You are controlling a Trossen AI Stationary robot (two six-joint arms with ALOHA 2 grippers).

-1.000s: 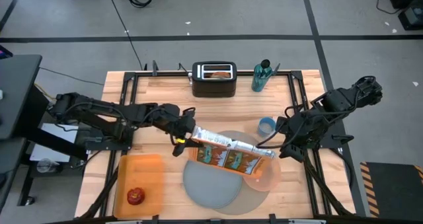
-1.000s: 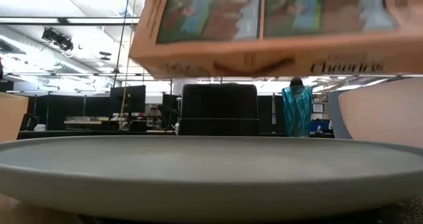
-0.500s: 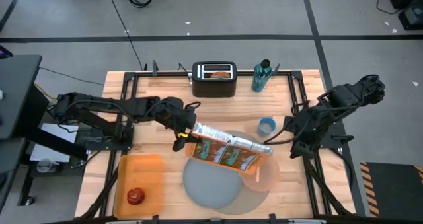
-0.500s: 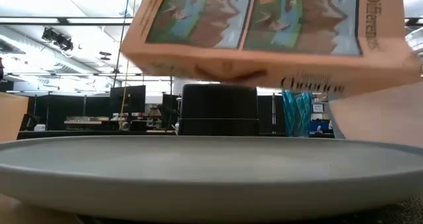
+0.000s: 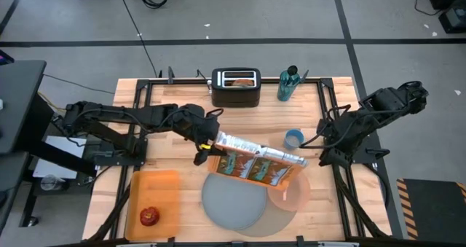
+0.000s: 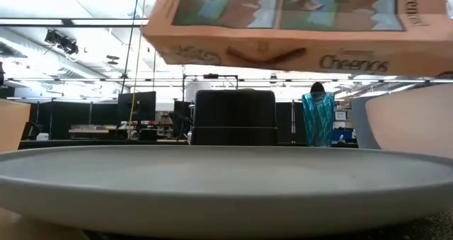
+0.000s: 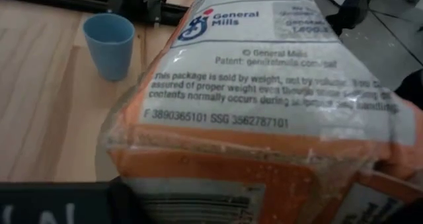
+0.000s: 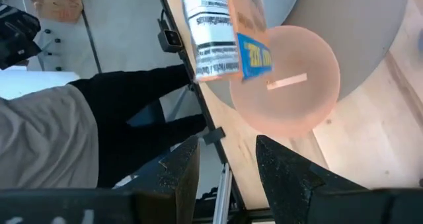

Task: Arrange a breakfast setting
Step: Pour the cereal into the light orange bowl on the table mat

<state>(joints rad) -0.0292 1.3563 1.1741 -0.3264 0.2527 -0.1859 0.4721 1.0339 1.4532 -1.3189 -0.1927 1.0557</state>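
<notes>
Left jaws [image 5: 206, 149] pinching cereal box [image 5: 256, 164] above translucent pink bowl [image 5: 291, 192], right jaws [image 8: 225, 164] spread, apart

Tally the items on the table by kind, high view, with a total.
Dishes (plate, bowl, cup): 3
Mat: 1
Tray: 1
Apple: 1
Cereal box, held in the air by the left end effector: 1
Toaster: 1
Glass of utensils: 1
Total: 9

Wooden table [image 5: 175, 159] carries toaster [image 5: 236, 87], glass of utensils, cup [image 5: 293, 138], tray [image 5: 156, 185], mat [image 5: 280, 219].
</notes>
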